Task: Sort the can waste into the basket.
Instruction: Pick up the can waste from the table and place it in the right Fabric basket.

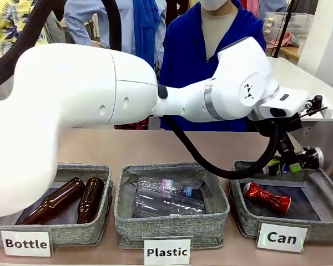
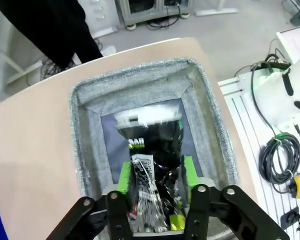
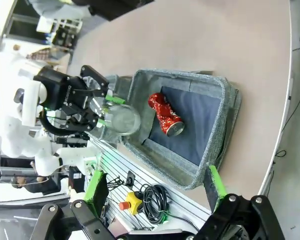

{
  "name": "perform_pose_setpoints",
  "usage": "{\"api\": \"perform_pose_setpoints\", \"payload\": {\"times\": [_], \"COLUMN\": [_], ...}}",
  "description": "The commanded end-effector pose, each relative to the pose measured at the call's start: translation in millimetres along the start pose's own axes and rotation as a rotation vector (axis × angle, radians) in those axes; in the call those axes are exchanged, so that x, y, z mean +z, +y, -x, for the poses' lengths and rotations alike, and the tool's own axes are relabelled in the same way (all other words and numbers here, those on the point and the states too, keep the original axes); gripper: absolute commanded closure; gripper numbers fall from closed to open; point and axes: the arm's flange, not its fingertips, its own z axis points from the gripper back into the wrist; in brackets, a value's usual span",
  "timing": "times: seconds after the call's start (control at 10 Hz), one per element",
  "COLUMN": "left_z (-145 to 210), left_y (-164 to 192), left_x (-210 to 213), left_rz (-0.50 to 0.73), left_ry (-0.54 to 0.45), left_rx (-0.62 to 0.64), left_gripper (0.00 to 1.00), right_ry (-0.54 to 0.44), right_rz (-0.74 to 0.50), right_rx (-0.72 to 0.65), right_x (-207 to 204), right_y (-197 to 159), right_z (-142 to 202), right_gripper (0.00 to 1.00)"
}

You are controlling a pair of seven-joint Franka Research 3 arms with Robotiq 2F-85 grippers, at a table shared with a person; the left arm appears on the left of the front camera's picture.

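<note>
You see the black can (image 2: 152,170) lying sideways, silver end pointing away, between the left tool's (image 2: 154,187) spread pads over the Can basket (image 2: 140,75); right tool (image 3: 157,192) wide.

Tan table (image 1: 155,147), three grey baskets on it: Bottle (image 1: 55,230), Plastic (image 1: 172,224), Can (image 1: 322,221).

Three baskets (image 1: 172,221), two cans (image 1: 266,197) — two brown bottles (image 1: 72,200).

Front view faces across table; both wrist views look down; all share Can basket (image 1: 250,221).
</note>
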Motion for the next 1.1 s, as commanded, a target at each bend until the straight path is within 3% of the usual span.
{"api": "perform_pose_setpoints", "payload": {"times": [0.0,0.6,0.8,1.0], "left_z": [-0.5,3.6,20.4,57.8], "left_y": [-0.2,0.4,-10.3,-33.9], "left_x": [3.8,19.2,53.8,116.8], "left_rz": [-0.017,0.003,0.061,0.101], "left_ry": [0.024,-0.007,-0.048,-0.171], "left_rx": [-0.026,0.018,0.134,0.325], "left_gripper": [0.0,0.0,0.0,0.0], "right_ry": [-0.002,-0.002,0.0,0.067], "right_rz": [0.01,0.01,0.0,0.044], "right_rx": [-0.011,-0.011,0.0,0.0], "right_x": [2.7,2.7,0.1,-25.3], "right_y": [0.8,0.8,0.0,8.7], "right_z": [-1.9,-1.9,0.0,-22.7], "right_gripper": [0.0,0.0,0.0,0.0]}}
